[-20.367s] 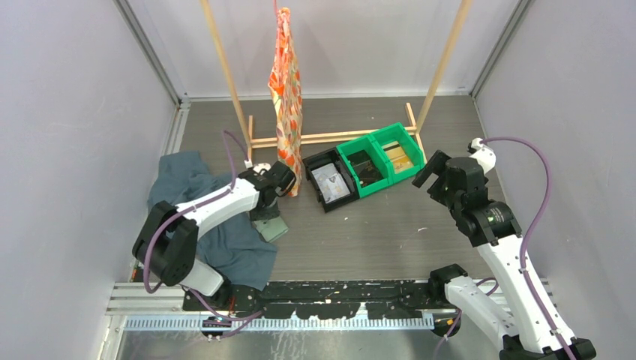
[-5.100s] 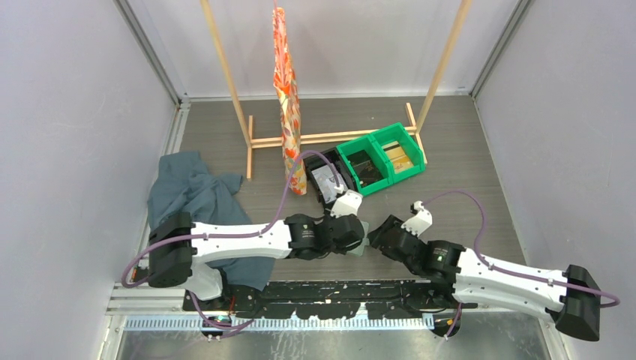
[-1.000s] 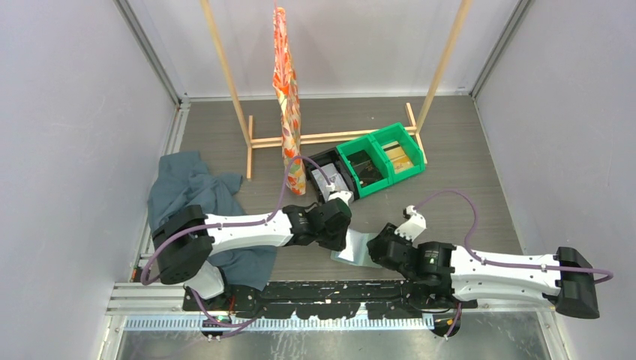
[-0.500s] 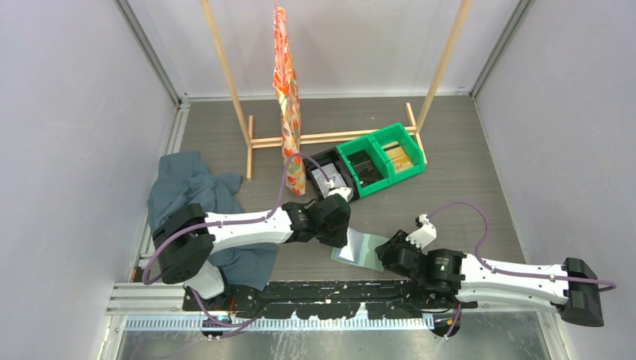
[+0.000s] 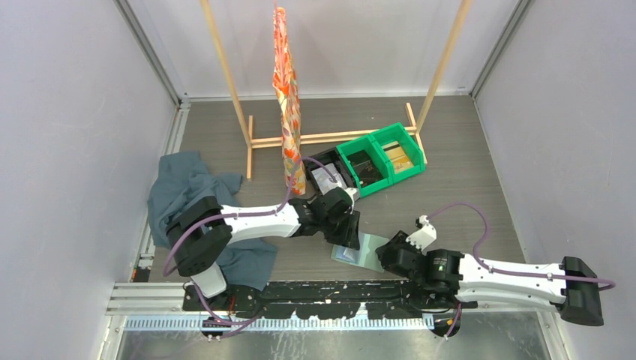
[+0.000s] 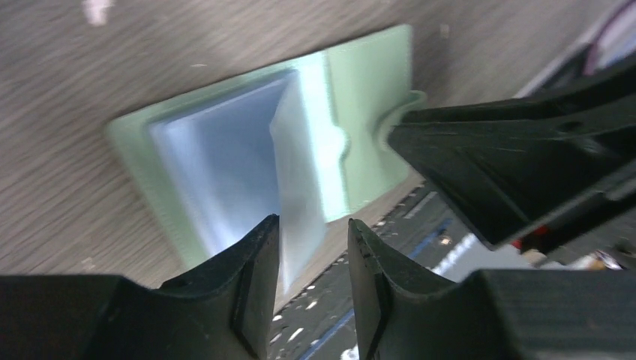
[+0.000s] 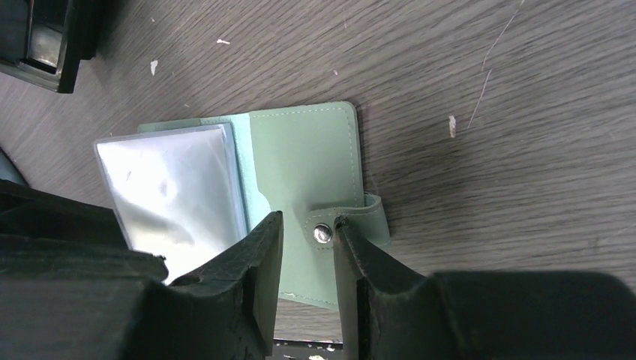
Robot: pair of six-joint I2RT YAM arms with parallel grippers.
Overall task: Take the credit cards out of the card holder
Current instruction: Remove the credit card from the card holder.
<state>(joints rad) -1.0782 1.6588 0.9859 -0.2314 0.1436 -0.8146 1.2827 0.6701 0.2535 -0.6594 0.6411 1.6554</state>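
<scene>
at the near edge of the desk (image 5: 450, 187), the left gripper (image 5: 346, 225) hangs over the open card holder (image 5: 358, 247), its jaws standing apart with a leaf of the clear plastic sleeve (image 6: 300, 187) rising into the gap, not pinched. the sage-green holder lies spread flat between the two arms, pale blue inside, sleeves on its left half. on its right side, the right gripper (image 5: 386, 255) sits with narrow jaws astride the snap strap (image 7: 324, 234); whether it pinches the strap or only presses the cover down cannot be told.

the job looks to be at the step of getting into the sleeves, with no card out on the desk yet and none clearly visible through the glare on the plastic. the next move likely calls for the left gripper to close on a card edge rather than the floppy sleeve, while the right arm keeps the holder from sliding.

the desk is grey wood-grain, flecked with crumbs. a dark teal cloth (image 5: 187, 187) lies crumpled at left; a patterned fabric bag (image 5: 285, 90) hangs from a wooden rack (image 5: 232, 82) at the back; a black bin (image 5: 328, 182) and green bins (image 5: 382, 154) sit right of it. pale walls enclose the cell.
</scene>
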